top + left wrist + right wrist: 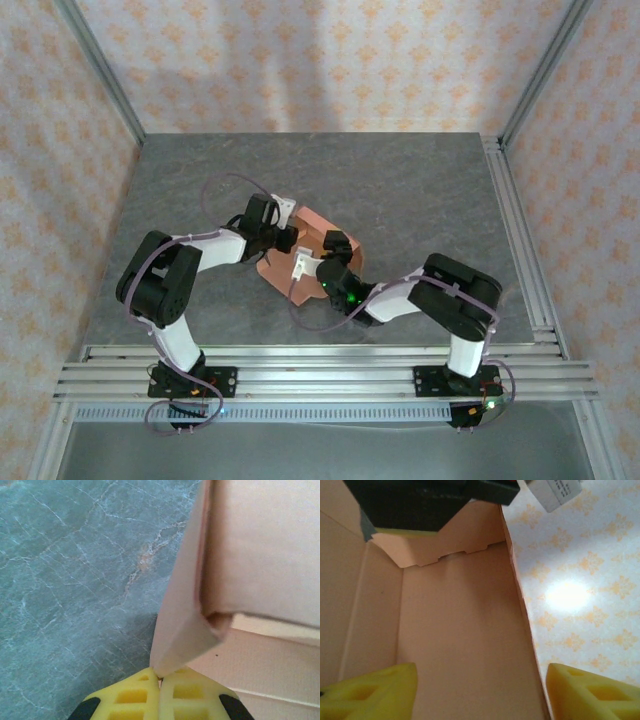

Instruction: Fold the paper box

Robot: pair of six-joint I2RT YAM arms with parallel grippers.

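Mid-fold, panel-raising step: the paper box (260, 545) is part-formed, with walls up and the top not closed. Left gripper (160, 685) is clamped shut on the pointed corner of a side flap. The card runs up and away from its fingertips, the box body is ahead and to its right, and bare table (75, 580) lies to its left. Right gripper (480, 690) is spread wide and grips nothing. Its fingers straddle the box floor, with the near wall edge just inside its right finger and a tabbed end flap straight ahead. Next move, as I judge it: the right gripper presses or closes on that wall while the left swings its flap in so the tabs seat. That calls for a small, slow arc, since thin card can buckle or slip out of the pinch. Left wrist view gives the pinch itself and the outside crease, and part of the box interior. Right wrist view gives the interior, the notched tab edge and the left gripper on the far flap, plus patterned wall (580, 580) beyond the box edge. Top view places both arms meeting over the box at mid table; finger state is too small to read there.
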